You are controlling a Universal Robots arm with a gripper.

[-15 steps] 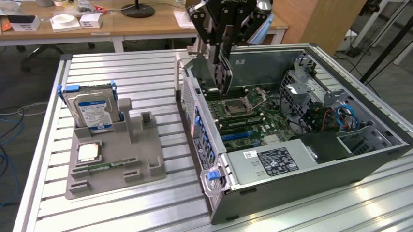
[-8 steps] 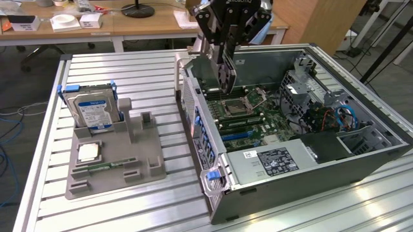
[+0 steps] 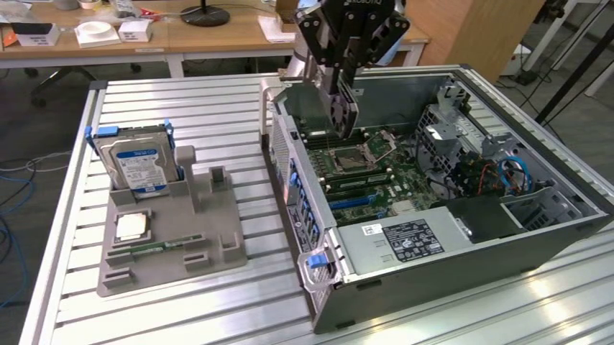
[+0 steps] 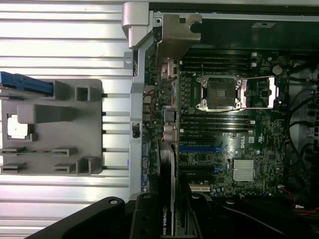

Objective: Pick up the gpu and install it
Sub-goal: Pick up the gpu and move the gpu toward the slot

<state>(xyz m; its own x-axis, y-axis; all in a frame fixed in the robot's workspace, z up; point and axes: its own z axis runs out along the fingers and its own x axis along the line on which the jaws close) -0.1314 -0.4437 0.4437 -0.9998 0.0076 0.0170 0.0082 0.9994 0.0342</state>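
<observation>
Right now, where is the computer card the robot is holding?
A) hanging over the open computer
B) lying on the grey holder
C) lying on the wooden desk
A: the gpu hangs edge-down in the jaws over the open computer case, away from the grey holder.

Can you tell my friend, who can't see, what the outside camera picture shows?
A robot's gripper holds the gpu upright above the motherboard of an open computer case. On the exterior view's left, a hard drive stands in a grey holder on a metal table.
</observation>
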